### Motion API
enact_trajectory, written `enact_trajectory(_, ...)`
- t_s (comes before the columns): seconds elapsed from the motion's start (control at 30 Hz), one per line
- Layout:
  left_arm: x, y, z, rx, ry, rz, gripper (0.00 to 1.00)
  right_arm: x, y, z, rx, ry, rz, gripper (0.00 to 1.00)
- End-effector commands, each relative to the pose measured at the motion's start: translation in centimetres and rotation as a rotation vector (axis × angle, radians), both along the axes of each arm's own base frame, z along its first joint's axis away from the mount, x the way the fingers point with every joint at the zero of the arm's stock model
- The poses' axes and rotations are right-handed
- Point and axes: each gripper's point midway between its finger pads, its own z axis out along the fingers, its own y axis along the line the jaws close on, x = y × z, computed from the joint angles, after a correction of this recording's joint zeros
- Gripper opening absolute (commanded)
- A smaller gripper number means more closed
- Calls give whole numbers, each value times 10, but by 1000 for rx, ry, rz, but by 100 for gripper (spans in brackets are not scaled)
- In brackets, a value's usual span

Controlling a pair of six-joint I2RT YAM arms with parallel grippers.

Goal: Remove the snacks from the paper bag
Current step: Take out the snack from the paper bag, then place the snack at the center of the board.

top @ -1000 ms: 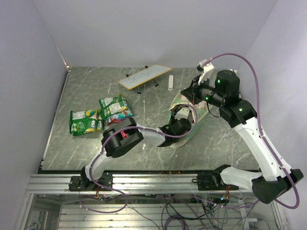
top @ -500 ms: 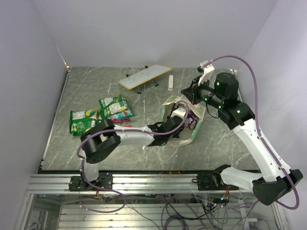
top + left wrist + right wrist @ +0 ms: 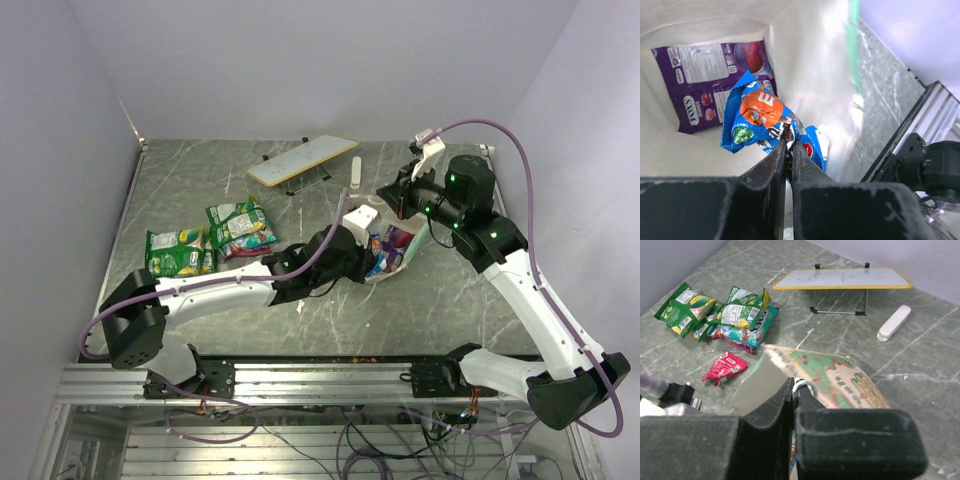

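The paper bag (image 3: 412, 243) lies tilted on the table, its cream inside showing in the left wrist view (image 3: 805, 55). My left gripper (image 3: 788, 143) is inside the bag's mouth, shut on a blue and orange snack packet (image 3: 757, 117). A purple packet (image 3: 705, 82) lies deeper in the bag. In the top view the left gripper (image 3: 368, 260) is at the bag's open end. My right gripper (image 3: 795, 388) is shut on the bag's white cord handle, holding it up (image 3: 393, 203). Green packets (image 3: 182, 252) (image 3: 240, 225) and a red packet (image 3: 724, 367) lie on the table outside the bag.
A flat white board on black legs (image 3: 302, 160) stands at the back of the table. A small white oblong object (image 3: 355, 172) lies beside it. The left arm stretches low across the table between the green packets and the bag.
The left arm has stretched out, its elbow swinging down to the left. The bag's mouth has turned toward the left gripper, and the blue and purple packets now show inside.
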Motion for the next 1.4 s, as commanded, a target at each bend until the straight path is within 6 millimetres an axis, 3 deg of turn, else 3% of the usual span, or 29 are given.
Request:
enact_trajectory(0.0, -13, -13, 42, -98, -11, -128, 7, 5, -9, 25, -21, -94, -26, 0)
enact_trajectory(0.13, -23, -6, 81, -146, -61, -201, 7, 18, -31, 45, -91, -159, -141, 0)
enact_trajectory(0.3, -15, 31, 143, -219, -145, -154, 7, 39, -72, 70, -209, -250, -356, 0)
enact_trajectory(0.43, 21, 82, 174, -252, -167, 17, 7, 57, -94, 103, -256, -356, -438, 0)
enact_trajectory(0.57, 67, 151, 175, -165, -190, 285, 7, 68, -96, 122, -269, -410, -411, 0)
enact_trajectory(0.63, 86, 189, 163, -69, -194, 453, 7, 64, -81, 116, -249, -406, -325, 0)
enact_trajectory(0.77, 112, 289, 120, 110, -124, 876, 7, 41, -50, 87, -135, -322, -157, 0)
enact_trajectory(0.87, 115, 360, 77, 161, -17, 1143, 7, 22, -33, 59, -64, -227, -58, 0)
enact_trajectory(1.0, 115, 424, 13, 133, 164, 1357, 7, 7, -25, 38, -1, -135, -19, 0)
enact_trajectory(1.23, 129, 460, -39, 141, 254, 1463, 7, -2, -25, 35, -5, -118, 3, 0)
enact_trajectory(1.37, 137, 462, -58, 147, 278, 1457, 7, -4, -26, 38, -9, -126, 5, 0)
